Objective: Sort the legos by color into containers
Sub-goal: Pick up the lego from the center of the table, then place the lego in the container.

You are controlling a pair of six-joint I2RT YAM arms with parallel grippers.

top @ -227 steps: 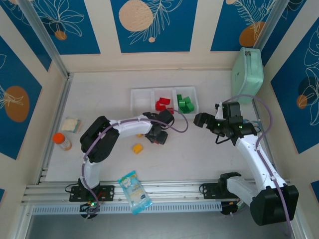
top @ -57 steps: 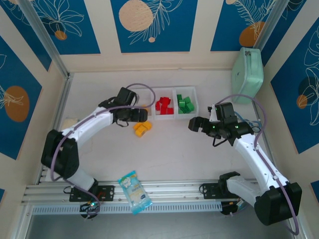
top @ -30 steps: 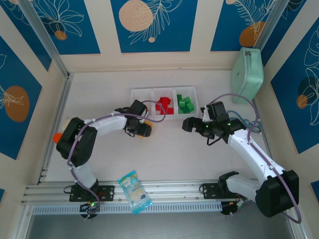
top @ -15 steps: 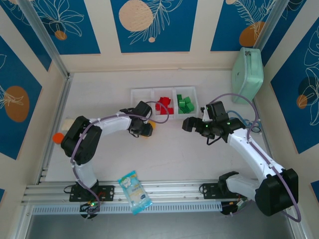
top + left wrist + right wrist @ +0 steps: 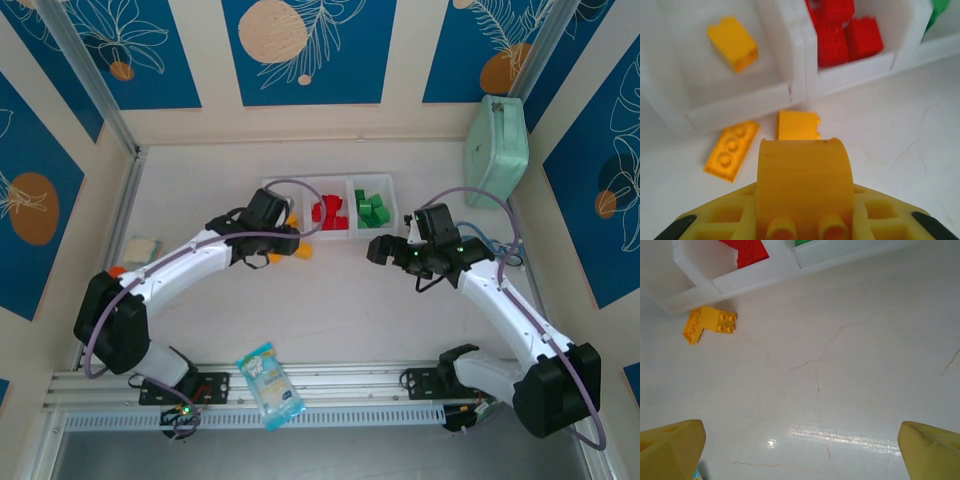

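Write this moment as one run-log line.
left fingers: shut on yellow lego | right fingers: open | two yellow legos beside tray

A mint-green lidded case (image 5: 497, 150) is stood against the right wall at the far end of the white, hairline-cracked table (image 5: 350, 310). A blue-and-white packet (image 5: 268, 386) is laid across the aluminium rail (image 5: 350, 378) at the near edge. Blue panels (image 5: 305, 50) with orange discs are mounted on the walls.
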